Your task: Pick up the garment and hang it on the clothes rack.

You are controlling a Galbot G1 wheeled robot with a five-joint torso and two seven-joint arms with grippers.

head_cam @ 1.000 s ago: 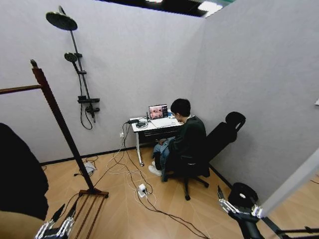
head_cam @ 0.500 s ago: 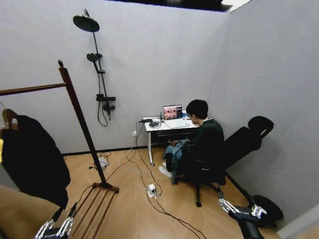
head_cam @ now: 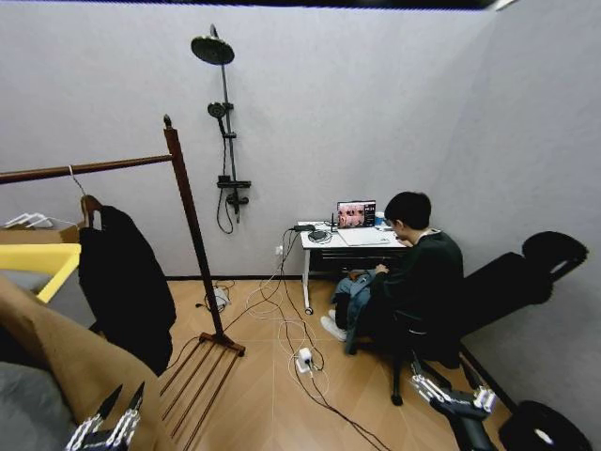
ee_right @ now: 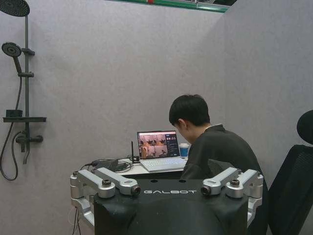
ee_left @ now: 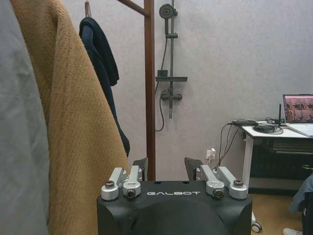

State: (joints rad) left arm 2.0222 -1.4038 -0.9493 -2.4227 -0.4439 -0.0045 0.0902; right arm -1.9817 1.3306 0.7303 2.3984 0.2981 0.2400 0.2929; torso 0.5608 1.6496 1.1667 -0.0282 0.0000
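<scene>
Garment [head_cam: 120, 282], limp and likely light, hangs from the clothes rack [head_cam: 188, 221] by its hanger [head_cam: 86, 202], the firmest hold; left claw [head_cam: 105, 427] and right claw [head_cam: 449, 393] gape, empty.

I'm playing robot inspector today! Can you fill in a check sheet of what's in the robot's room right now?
Surface: wooden floor, no table in front of the robot.
Job's things: garment, black, hanging by its hanger from the bar of the clothes rack.
Clutter: tan coat and grey top close on the robot's left.
Grippers: left gripper low at its side, open, holding nothing; right gripper low at its side, open, holding nothing.
Cables: loose cables and a power strip on the floor.
Surroundings: grey walls, shower fixture, desk with laptop, person seated there.
</scene>
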